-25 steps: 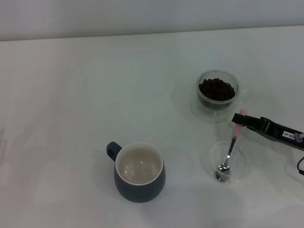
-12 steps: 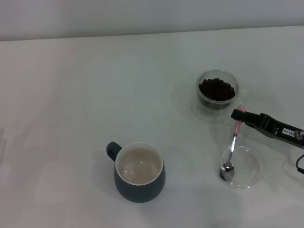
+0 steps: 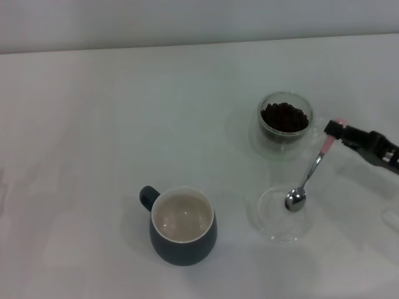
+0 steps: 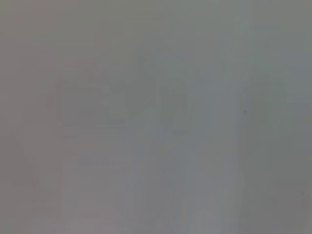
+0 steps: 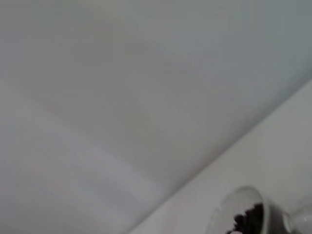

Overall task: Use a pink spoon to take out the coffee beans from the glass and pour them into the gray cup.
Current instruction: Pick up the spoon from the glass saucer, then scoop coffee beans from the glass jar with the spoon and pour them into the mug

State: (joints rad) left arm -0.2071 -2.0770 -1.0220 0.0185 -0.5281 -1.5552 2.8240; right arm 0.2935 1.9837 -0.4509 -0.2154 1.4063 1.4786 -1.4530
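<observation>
My right gripper (image 3: 338, 132) comes in from the right edge of the head view and is shut on the pale pink handle of the pink spoon (image 3: 307, 179). The spoon hangs tilted, its silver bowl low over the flat clear dish (image 3: 269, 223). The glass (image 3: 284, 123) with the dark coffee beans (image 3: 284, 116) stands just beyond, left of the gripper; its rim and beans also show in the right wrist view (image 5: 246, 217). The gray cup (image 3: 183, 227), off-white inside, stands at the front centre with its handle to the left. My left gripper is out of view.
The white table (image 3: 93, 137) stretches to a pale back wall. The left wrist view shows only a blank grey surface.
My right gripper has lifted and drawn back to the right with the spoon, raising its bowl. The flat clear dish has shifted on the table.
</observation>
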